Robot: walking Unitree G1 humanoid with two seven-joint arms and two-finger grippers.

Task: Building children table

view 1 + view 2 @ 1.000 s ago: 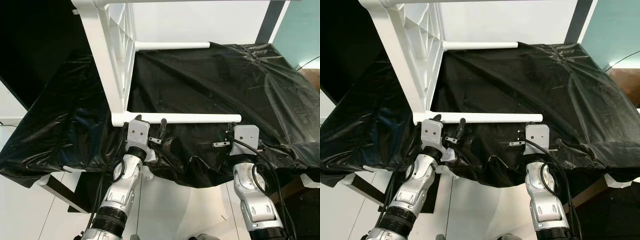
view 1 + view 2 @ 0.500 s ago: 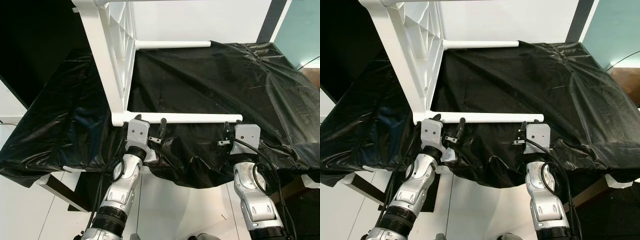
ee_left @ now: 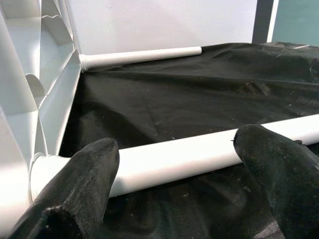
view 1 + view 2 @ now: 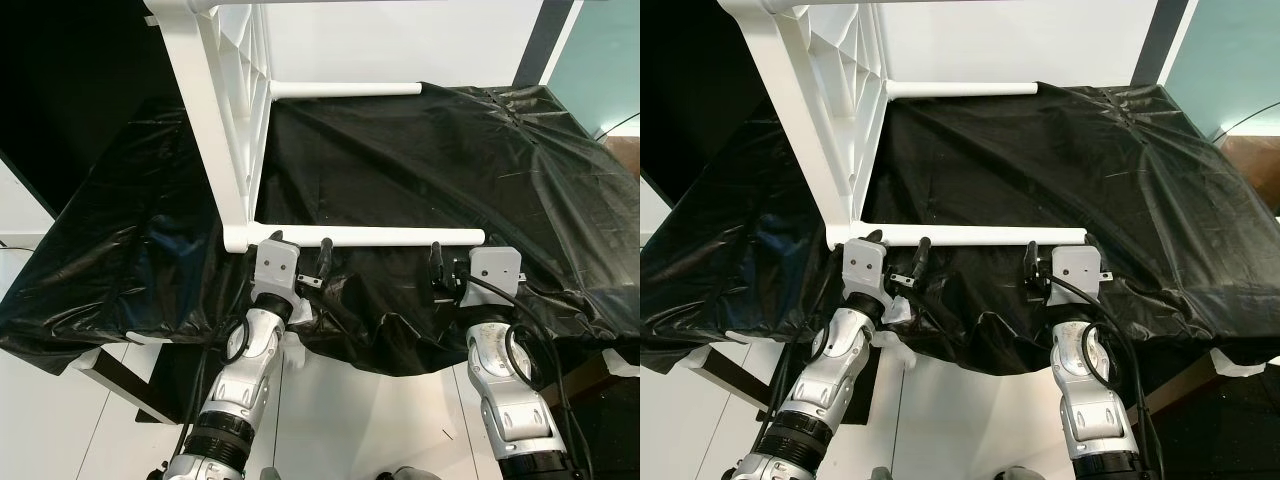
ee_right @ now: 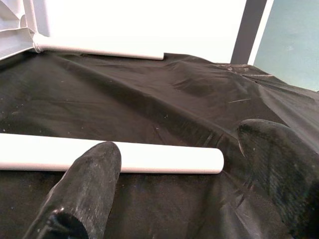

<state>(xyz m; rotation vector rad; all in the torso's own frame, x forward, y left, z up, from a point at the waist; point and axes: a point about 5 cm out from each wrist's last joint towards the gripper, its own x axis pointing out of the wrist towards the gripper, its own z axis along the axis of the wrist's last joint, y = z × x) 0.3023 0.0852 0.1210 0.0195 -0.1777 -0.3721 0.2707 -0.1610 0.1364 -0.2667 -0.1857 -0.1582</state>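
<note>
A white children's tabletop [image 4: 215, 120] stands on its edge on a black plastic sheet [image 4: 420, 160]. Two white round legs stick out of it sideways. The far leg [image 4: 345, 89] lies at the back. The near leg [image 4: 370, 237] runs along the front, just beyond both grippers. My left gripper [image 4: 300, 244] is open at the leg's joint end, its fingers [image 3: 84, 184] apart just short of the leg [image 3: 174, 154]. My right gripper [image 4: 455, 256] is open at the leg's free end [image 5: 219, 162], with nothing between its fingers [image 5: 94, 179].
The black sheet drapes over the front edge [image 4: 380, 350] of the work surface, with white floor [image 4: 350, 420] below. A dark post [image 4: 530, 45] and a teal wall [image 4: 600, 60] stand at the back right. A dark panel [image 4: 70, 90] is on the left.
My right gripper has stayed at the free end of the near leg and its fingers have spread. The left arm and the tabletop have stayed still.
</note>
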